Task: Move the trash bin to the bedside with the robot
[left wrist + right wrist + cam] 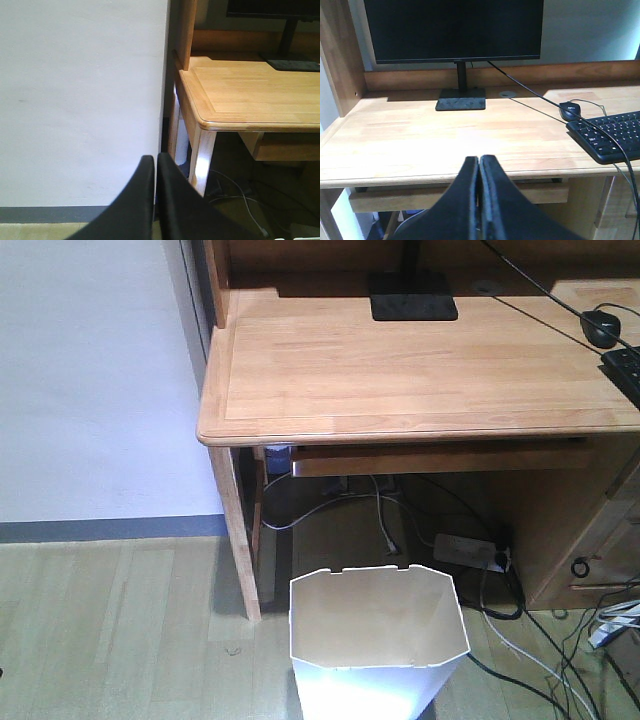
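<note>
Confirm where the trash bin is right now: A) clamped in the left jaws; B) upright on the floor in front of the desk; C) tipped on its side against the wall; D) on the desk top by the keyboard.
B: the trash bin stands open rim up on the floor, just in front of the desk.

I count one trash bin, white, and one wooden desk. There is one monitor, one keyboard, one mouse and one power strip. There are two black grippers, the left gripper and the right gripper. The cables are too tangled to count.
</note>
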Controlling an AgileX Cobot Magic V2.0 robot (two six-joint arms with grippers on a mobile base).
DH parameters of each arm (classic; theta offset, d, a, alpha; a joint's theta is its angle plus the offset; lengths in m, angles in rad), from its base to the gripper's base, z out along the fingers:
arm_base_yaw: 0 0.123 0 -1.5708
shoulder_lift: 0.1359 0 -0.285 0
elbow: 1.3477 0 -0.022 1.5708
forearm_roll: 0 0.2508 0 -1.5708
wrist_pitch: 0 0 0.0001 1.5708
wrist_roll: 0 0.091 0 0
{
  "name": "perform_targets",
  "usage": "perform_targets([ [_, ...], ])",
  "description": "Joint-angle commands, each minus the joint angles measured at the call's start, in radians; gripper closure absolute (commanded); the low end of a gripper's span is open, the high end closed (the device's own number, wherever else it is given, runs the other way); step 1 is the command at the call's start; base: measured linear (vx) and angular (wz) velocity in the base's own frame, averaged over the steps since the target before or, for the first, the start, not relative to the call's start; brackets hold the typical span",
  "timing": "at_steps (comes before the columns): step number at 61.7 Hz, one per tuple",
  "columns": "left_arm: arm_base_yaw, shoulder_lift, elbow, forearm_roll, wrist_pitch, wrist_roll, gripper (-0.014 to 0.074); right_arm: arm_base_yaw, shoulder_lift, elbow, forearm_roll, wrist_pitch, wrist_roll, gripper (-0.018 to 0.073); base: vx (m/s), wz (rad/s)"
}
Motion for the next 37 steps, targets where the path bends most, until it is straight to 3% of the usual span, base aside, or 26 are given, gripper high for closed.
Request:
perform_targets([
  [1, 0.0, -0.014, 0.012, -0.004, -0.069, -0.006, 0.0602, -0.001, 0.013, -0.034, 0.002, -0.079, -0.007, 0.0566, 0.0, 0.0],
  [23, 0.0, -0.014, 0.012, -0.004, -0.069, -0.006, 0.0602, -0.001, 0.013, -0.034, 0.002, -0.077, -0.007, 0.0505, 0.0, 0.0],
  [37, 0.0, -0.014, 0.012, -0.004, -0.069, -0.006, 0.0602, -0.001, 0.013, -0.034, 0.002, -0.077, -0.007, 0.0322, 0.0, 0.0],
])
